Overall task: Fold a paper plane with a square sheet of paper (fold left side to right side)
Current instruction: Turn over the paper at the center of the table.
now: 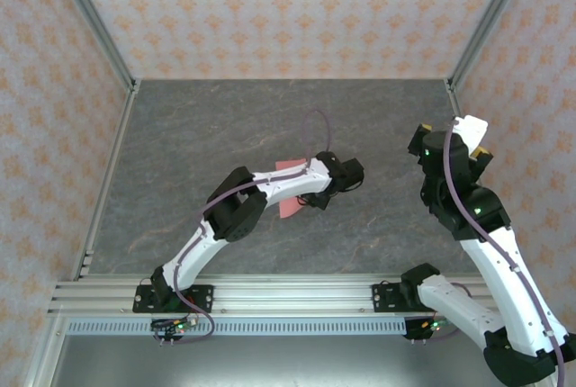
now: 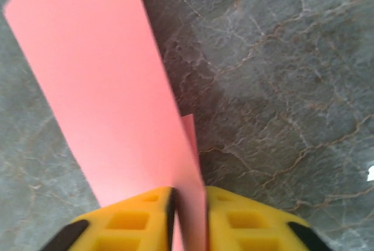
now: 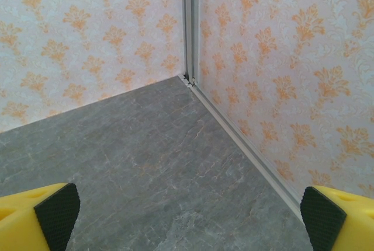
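Finding the left gripper [image 2: 189, 222] with jaws narrowly parted about the raised edge of the square sheet of paper [image 2: 99, 87] on the worktop [image 1: 180, 135], and the right gripper [image 3: 187, 216] wide and empty, we advise laying left edge flush on right edge before creasing.

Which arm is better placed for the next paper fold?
Left: the left gripper has the pink paper sheet between its slightly parted jaws, while the right gripper faces the wall corner, wide open and empty.
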Controlling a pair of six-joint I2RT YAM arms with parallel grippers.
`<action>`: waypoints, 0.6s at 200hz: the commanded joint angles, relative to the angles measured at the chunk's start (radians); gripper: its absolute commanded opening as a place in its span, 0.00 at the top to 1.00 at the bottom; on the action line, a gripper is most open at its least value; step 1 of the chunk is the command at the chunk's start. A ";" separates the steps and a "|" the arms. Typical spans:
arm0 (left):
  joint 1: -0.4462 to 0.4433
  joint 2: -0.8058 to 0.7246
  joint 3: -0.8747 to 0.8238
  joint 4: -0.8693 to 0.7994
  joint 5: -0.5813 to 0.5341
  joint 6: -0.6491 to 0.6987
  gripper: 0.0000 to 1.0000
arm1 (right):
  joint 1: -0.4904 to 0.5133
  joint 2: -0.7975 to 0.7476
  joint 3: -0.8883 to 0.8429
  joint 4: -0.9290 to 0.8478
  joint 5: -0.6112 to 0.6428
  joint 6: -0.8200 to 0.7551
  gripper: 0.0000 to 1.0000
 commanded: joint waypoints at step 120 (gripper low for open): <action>0.320 -0.700 -0.662 0.630 0.551 0.015 0.31 | -0.008 0.188 -0.061 0.181 -0.690 -0.009 0.02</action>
